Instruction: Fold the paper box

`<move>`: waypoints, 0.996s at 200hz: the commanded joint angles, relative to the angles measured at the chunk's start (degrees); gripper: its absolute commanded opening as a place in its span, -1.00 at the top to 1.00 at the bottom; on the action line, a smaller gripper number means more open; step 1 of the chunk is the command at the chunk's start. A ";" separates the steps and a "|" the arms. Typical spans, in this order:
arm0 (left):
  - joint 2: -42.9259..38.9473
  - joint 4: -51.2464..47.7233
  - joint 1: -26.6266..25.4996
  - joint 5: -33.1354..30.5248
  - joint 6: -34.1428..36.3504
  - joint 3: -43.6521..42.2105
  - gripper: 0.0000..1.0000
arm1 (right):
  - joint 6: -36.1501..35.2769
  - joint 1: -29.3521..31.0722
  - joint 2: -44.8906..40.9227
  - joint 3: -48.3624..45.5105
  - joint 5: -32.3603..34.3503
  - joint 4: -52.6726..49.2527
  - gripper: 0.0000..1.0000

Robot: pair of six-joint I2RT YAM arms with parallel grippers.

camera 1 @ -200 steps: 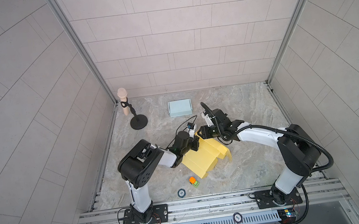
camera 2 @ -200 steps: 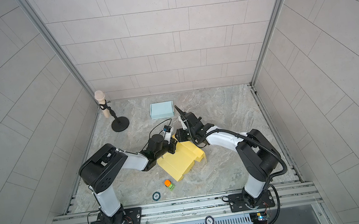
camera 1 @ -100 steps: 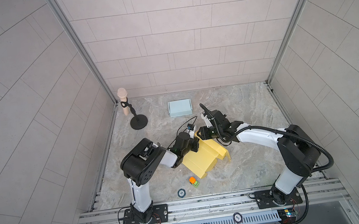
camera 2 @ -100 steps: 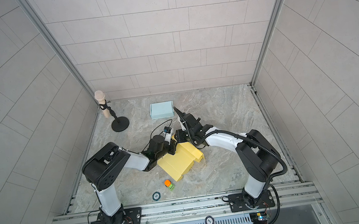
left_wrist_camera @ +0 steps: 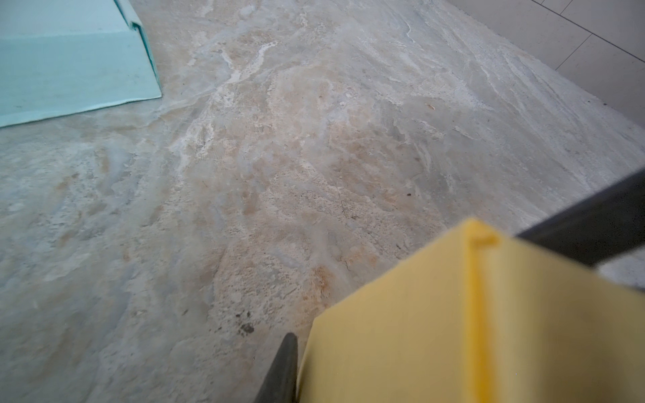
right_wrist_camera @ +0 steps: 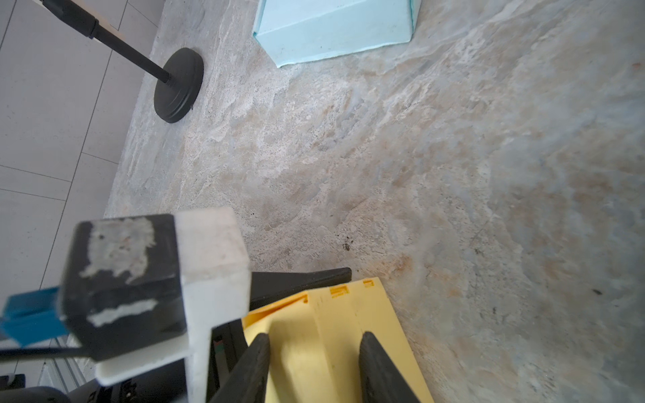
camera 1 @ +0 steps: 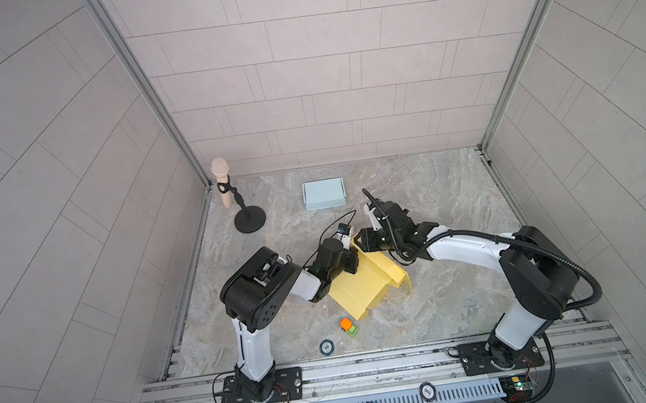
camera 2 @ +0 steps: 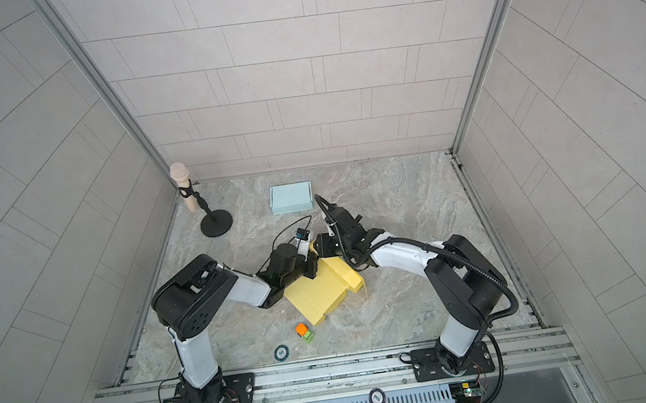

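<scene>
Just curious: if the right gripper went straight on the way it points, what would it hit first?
The yellow paper box: the right gripper has it between its fingers. Past that flap, probably the marble table, though depth is unclear.

Bright, even, diffuse light with faint shadows. In both top views the tiled walls (camera 1: 317, 69) bow toward the edges. Wrist views blur the near paper box (left_wrist_camera: 453, 331).

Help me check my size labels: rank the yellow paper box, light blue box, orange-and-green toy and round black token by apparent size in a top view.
1. yellow paper box, clearly the largest.
2. light blue box.
3. orange-and-green toy and round black token: near alike, not ranked.
</scene>
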 commanded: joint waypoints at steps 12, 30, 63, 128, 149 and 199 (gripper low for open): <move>0.50 1.77 0.36 -1.88 -0.60 -0.10 0.62 | 5.90 2.08 -2.37 -4.89 -1.00 -2.26 0.11; 0.13 2.44 0.36 -1.59 -0.61 -0.57 0.55 | 6.47 2.40 -2.56 -5.43 -0.86 -1.65 0.11; -0.45 2.92 0.36 -0.88 -0.60 -1.20 0.54 | 6.15 2.37 -2.21 -4.69 0.28 -2.98 0.12; -4.40 6.58 0.44 0.44 -1.66 -5.71 0.41 | 6.33 1.33 -2.35 -4.06 1.62 -4.73 0.13; -4.83 7.39 0.44 1.93 -1.78 -5.95 0.38 | 6.41 1.09 -2.20 -3.86 1.36 -4.65 0.13; -5.01 7.80 0.44 2.71 -1.65 -5.33 0.37 | 6.20 0.92 -0.90 -2.58 0.79 -4.83 0.13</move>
